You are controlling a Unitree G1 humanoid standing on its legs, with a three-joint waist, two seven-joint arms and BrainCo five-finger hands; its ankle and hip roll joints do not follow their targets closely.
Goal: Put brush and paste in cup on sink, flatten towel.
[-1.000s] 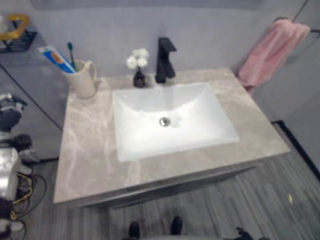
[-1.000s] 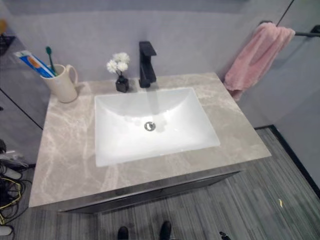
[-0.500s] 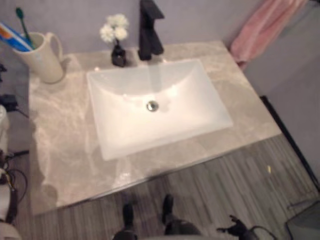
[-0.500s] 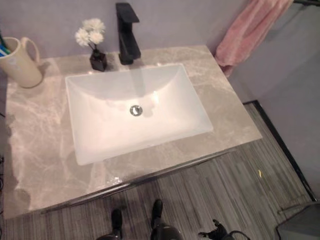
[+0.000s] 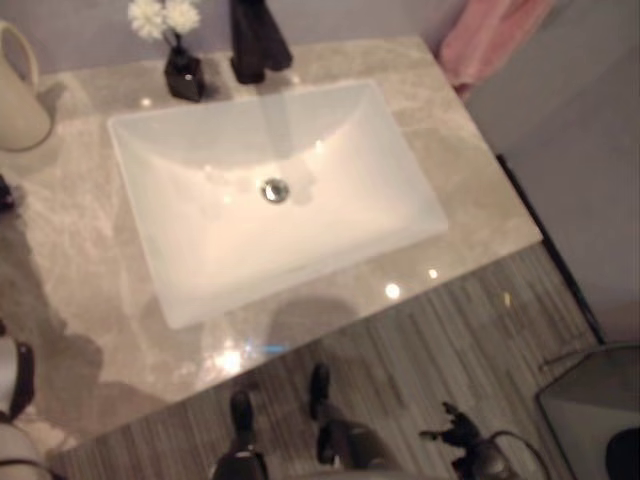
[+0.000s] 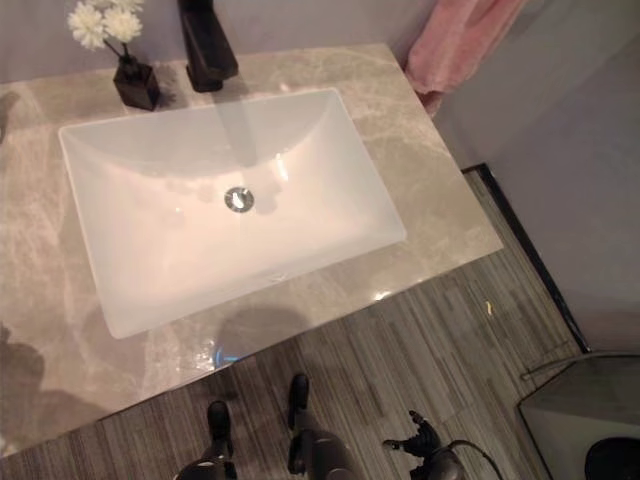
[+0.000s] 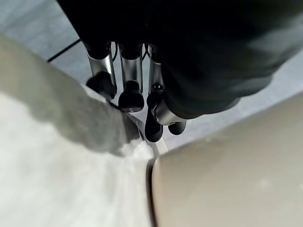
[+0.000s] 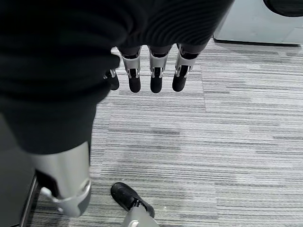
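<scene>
**Both hands empty, towel yet to be flattened**

Your cup stands at the tabletop's far left corner, by the wall; its top is cut off, so you cannot confirm brush and paste inside. The pink towel hangs bunched off the far right corner, likely your open job. Your right hand hangs over the carpeted floor, fingers straight and holding nothing. Your left hand has curled, empty fingers. The white basin, black faucet and flower vase sit along the back edge.
</scene>
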